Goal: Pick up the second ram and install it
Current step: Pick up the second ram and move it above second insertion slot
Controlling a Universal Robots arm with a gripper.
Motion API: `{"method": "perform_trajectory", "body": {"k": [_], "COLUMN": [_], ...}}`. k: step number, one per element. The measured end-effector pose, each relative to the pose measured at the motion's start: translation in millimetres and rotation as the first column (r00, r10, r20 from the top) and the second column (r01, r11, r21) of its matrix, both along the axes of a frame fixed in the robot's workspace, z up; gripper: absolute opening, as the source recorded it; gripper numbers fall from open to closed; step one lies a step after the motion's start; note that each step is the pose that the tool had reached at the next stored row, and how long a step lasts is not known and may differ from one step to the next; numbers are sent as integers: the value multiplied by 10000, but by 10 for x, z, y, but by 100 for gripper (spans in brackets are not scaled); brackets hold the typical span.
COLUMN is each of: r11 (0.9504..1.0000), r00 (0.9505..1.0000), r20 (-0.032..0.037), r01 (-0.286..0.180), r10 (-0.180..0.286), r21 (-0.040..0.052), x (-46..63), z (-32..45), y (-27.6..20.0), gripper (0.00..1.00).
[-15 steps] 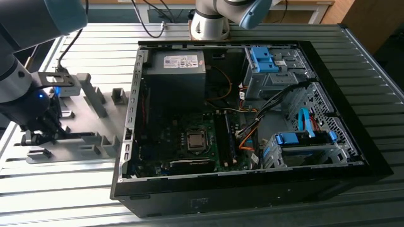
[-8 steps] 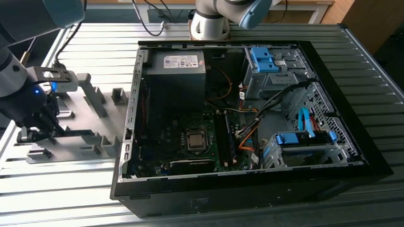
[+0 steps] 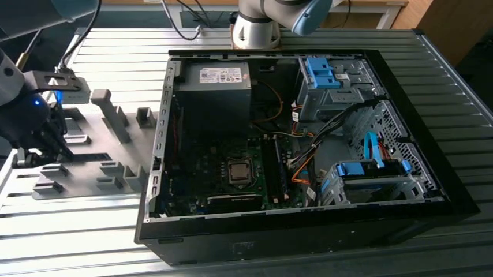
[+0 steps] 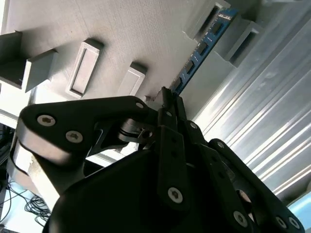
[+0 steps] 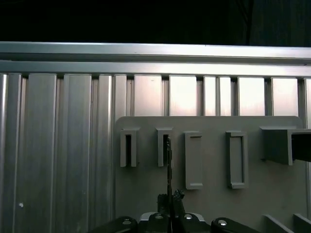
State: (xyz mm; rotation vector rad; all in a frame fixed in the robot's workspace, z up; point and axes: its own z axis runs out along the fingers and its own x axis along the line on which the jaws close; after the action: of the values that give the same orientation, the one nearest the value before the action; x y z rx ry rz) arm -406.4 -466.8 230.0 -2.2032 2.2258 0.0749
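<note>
While the second ram [image 4: 201,48] is held edge-up above the grey tray [image 4: 136,29], the gripper [image 4: 167,97] looks clamped near its middle — a centred hold that should help keep it from tilting.

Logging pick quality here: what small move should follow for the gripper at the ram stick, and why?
Probably a further short straight lift: the gripper has its jaws seemingly closed on the second ram, which is already clear of the slots of the grey holder tray.
</note>
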Motion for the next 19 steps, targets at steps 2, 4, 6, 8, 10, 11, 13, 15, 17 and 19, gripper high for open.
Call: {"method": "perform_trajectory", "body": {"k": [2, 4, 6, 8, 10, 11, 13, 15, 17, 19], "r11": [10000, 10000, 10000, 10000, 10000, 10000, 10000, 10000, 10000, 10000], "r00": [10000, 10000, 10000, 10000, 10000, 10000, 10000, 10000, 10000, 10000], "r20": [-1, 0, 0, 0, -1, -1, -1, 1, 0, -1], "r01": [0, 0, 0, 0, 0, 0, 0, 0, 0, 0], "r10": [0, 0, 0, 0, 0, 0, 0, 0, 0, 0], "r21": [0, 0, 0, 0, -1, -1, -1, 0, 0, -1], "x": [0, 0, 0, 0, 0, 0, 0, 0, 0, 0], "z": [58, 123, 194, 271, 349, 391, 478, 560, 645, 731], "y": [0, 0, 0, 0, 0, 0, 0, 0, 0, 0], "gripper": [14, 14, 14, 14, 14, 14, 14, 14, 14, 14]}}
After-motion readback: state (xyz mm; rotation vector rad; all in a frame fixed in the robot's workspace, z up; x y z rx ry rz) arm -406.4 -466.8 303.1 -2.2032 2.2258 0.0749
